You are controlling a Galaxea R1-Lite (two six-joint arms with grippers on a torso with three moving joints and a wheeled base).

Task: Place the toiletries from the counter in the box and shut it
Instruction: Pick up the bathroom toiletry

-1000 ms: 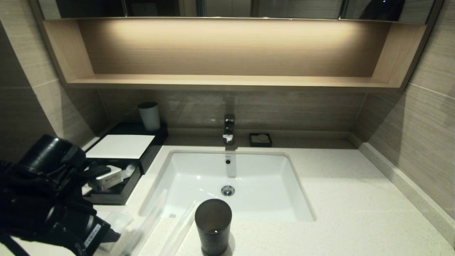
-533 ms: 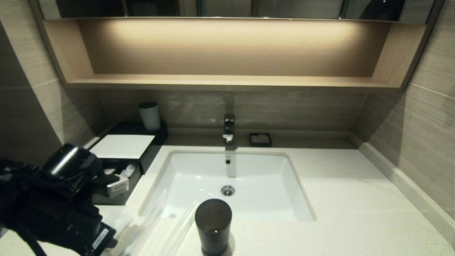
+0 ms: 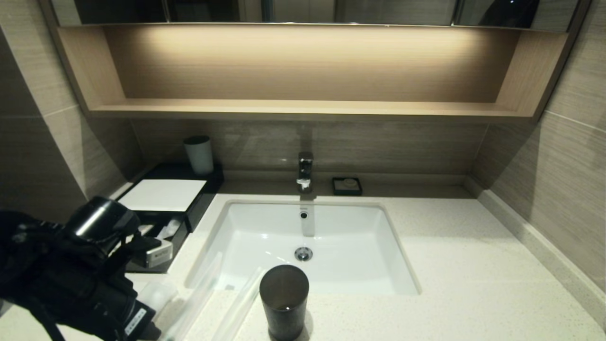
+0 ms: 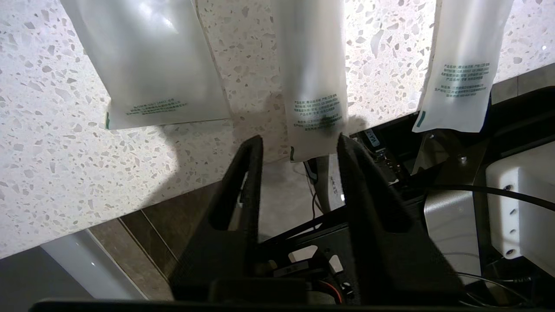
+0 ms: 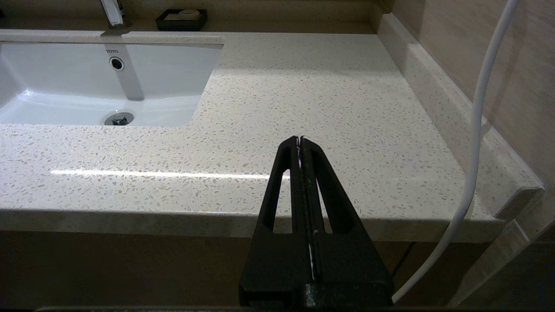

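The counter (image 3: 473,284) bears the toiletries at its front left: a white sachet (image 4: 151,65) and two long packets (image 4: 314,78) (image 4: 464,65), each with green print. In the head view they lie at the sachet (image 3: 158,292) and the packets (image 3: 201,289) (image 3: 241,300). My left gripper (image 4: 299,141) is open, and the end of the middle packet, overhanging the counter's front edge, lies below its fingertips. The black box (image 3: 161,194) stands at the back left, its drawer (image 3: 151,265) pulled open with small items inside. My right gripper (image 5: 300,139) is shut and empty over the counter's front right.
A dark cup (image 3: 284,300) stands in front of the basin (image 3: 307,284), just right of the packets. A pale cup (image 3: 199,154) stands on the box's back. The faucet (image 3: 305,170) and a small black soap dish (image 3: 347,185) are behind the basin.
My left arm has swung to the right and lower, over the drawer's front, toward the counter's front edge. The packets, cup and right arm have not moved.
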